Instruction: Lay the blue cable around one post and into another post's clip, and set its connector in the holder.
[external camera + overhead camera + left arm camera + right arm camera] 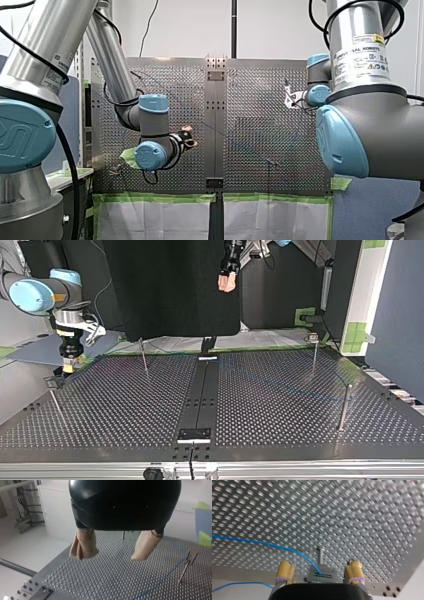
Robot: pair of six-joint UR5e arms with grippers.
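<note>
Stretching beneath both arms is the perforated counter (280, 405), dark metal with a solid strip down its middle. My left arm (150, 117) comes in at the front view's left and bends low over the counter. My right arm (350, 135) fills that view's right, its wrist reaching toward the far side.

My left gripper (112, 555) hangs above the counter, its beige-padded fingers spread wide with nothing between them. My right gripper (320, 563) is down close to the counter at the top view's left. Its yellow pads are parted, one on either side of the connector (324, 576) and not touching it.

A thin post (184, 567) stands ahead of my left gripper and off to one side, with a small clip (192, 554) at its top.

The blue cable (262, 542) lies across the counter. In the right wrist view it curves in from the side and ends at the connector, and another stretch of it shows beyond the counter's edge. In the left wrist view it runs along the surface up to the post near the clip — I cannot tell whether it is caught there.

The connector is a small dark block with a row of pins, near the counter's edge, and a second post (320, 555) rises just behind it. Whether it is seated in a holder I cannot tell.
</note>
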